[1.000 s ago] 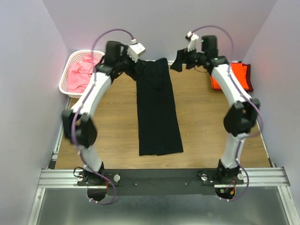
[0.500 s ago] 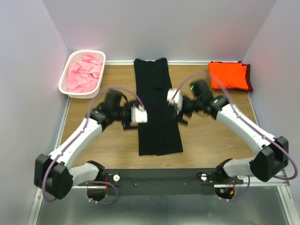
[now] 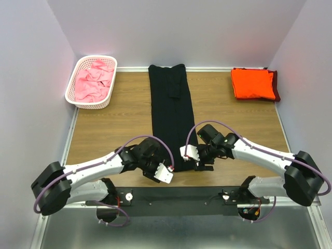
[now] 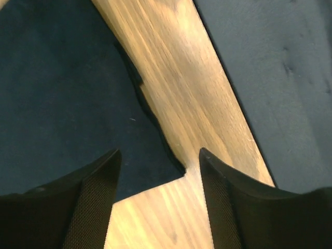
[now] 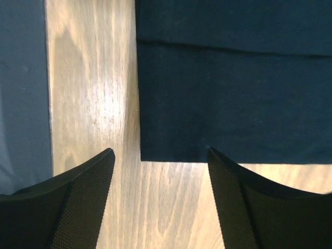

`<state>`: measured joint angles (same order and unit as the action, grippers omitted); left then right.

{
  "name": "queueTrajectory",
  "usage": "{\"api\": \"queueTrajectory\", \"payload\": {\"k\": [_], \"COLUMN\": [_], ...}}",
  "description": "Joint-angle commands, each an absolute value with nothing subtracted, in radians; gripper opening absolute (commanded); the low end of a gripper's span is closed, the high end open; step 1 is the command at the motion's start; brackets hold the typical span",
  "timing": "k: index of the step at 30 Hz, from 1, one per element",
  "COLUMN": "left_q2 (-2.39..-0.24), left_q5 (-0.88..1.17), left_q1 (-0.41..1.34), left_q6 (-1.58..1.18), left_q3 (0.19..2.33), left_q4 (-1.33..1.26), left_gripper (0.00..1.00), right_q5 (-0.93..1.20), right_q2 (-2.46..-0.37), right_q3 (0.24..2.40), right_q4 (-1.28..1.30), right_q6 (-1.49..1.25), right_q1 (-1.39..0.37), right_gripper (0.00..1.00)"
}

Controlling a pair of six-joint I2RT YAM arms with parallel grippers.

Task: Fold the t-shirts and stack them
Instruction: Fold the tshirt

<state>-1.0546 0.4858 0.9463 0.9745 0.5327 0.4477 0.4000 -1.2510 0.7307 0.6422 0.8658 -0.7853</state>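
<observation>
A black t-shirt (image 3: pixel 171 114) is laid flat down the middle of the wooden bench (image 3: pixel 114 129). It is folded lengthwise into a long narrow strip that runs from the far edge almost to the near one, and a sleeve is turned in over its far end. Both arms are bent low over the near end of this strip: the left pincer (image 3: pixel 157 166) is held at the shirt's near left corner and the right pincer (image 3: pixel 201 163) at its near right corner. In the left wrist view the left pincer (image 4: pixel 158 171) is seen spread, its two dark fingers (image 4: pixel 93 207) well apart, with the corner of the shirt lying on the wood just ahead of the gap; nothing is gripped. In the right wrist view the right pincer (image 5: pixel 160 166) is likewise spread, with the hem corner just ahead of the fingers (image 5: pixel 83 202); whether the tips touch the cloth cannot be told. At the far right corner a bright orange t-shirt (image 3: pixel 252 84) is stacked, folded, on a dark maroon t-shirt (image 3: pixel 277 92), of which only the right edge is shown. At the far left a white lattice basket (image 3: pixel 70 92) is set, and crumpled pink t-shirts (image 3: pixel 92 82) are heaped inside it.
</observation>
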Motion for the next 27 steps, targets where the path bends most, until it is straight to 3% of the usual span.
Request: {"api": "queueTrajectory", "payload": {"k": [1, 4, 12, 16, 19, 23, 24, 26, 27], "left_q2": [-1.133, -1.192, -1.235, -1.232, -1.256, -1.290, -1.295, -1.310, -1.313], "left_q5": [0.417, 0.388, 0.308, 0.295, 0.288, 0.278, 0.276, 0.273, 0.272], "left_q1": [0.963, 0.971, 0.971, 0.971, 0.971, 0.974, 0.977, 0.985, 0.986], "left_q6": [0.927, 0.907, 0.890, 0.896, 0.900, 0.907, 0.907, 0.905, 0.905], "left_q3": [0.551, 0.558, 0.552, 0.555, 0.568, 0.581, 0.581, 0.587, 0.588], "left_q4": [0.381, 0.382, 0.359, 0.365, 0.377, 0.383, 0.380, 0.380, 0.380], "left_gripper": [0.61, 0.54, 0.56, 0.60, 0.62, 0.56, 0.54, 0.49, 0.39], "right_q5": [0.350, 0.342, 0.325, 0.311, 0.299, 0.290, 0.288, 0.281, 0.281], "right_q2": [-1.285, -1.285, -1.310, -1.324, -1.345, -1.359, -1.362, -1.373, -1.373], "right_q3": [0.671, 0.649, 0.614, 0.589, 0.572, 0.563, 0.563, 0.566, 0.566], "right_q4": [0.554, 0.542, 0.505, 0.480, 0.469, 0.456, 0.454, 0.456, 0.456], "right_q6": [0.894, 0.917, 0.925, 0.934, 0.946, 0.939, 0.934, 0.924, 0.920], "right_q1": [-0.802, -0.808, -0.825, -0.839, -0.845, -0.853, -0.854, -0.857, -0.856], "right_gripper": [0.77, 0.73, 0.73, 0.67, 0.57, 0.45, 0.35, 0.25, 0.14]}}
